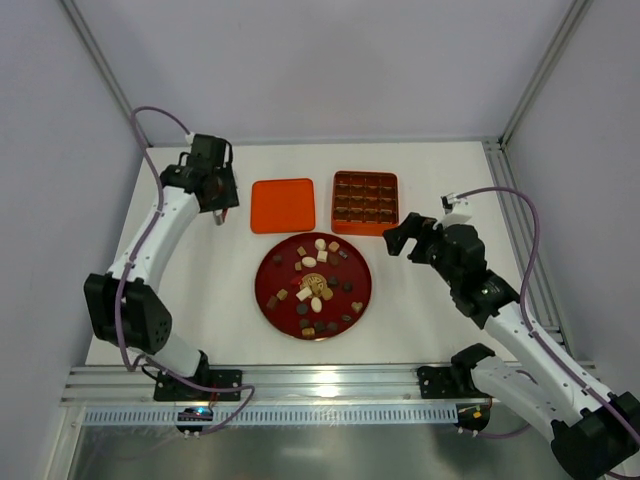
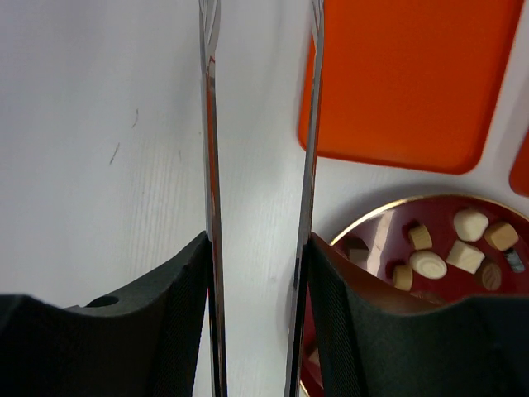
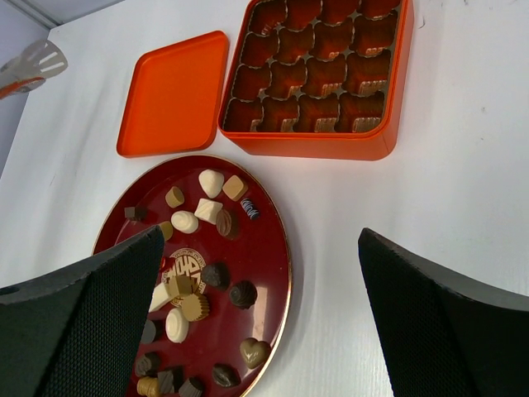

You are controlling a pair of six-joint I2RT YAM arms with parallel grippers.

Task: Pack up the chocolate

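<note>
Clearly the left gripper (image 2: 258, 273) is half closed on a pair of thin metal tongs (image 2: 211, 165) — the two blades lie against its fingers and stand apart, with nothing between them. It hangs in the upper left of the top view, over the white table (image 2: 99, 124), just left of the orange lid (image 2: 405, 74). The right gripper (image 3: 260, 248) is spread wide and empty, to the right of the dark-red plate (image 3: 281, 273). All the chocolate (image 1: 318, 285) lies on this plate at the centre; the orange box (image 3: 314, 147) above it seems to have only empty cells. I judge that the step is to fetch a first piece. Choose one lying apart from the others, lower the blades astride it, and squeeze gently — a hard pinch could crack it or make it slip.
</note>
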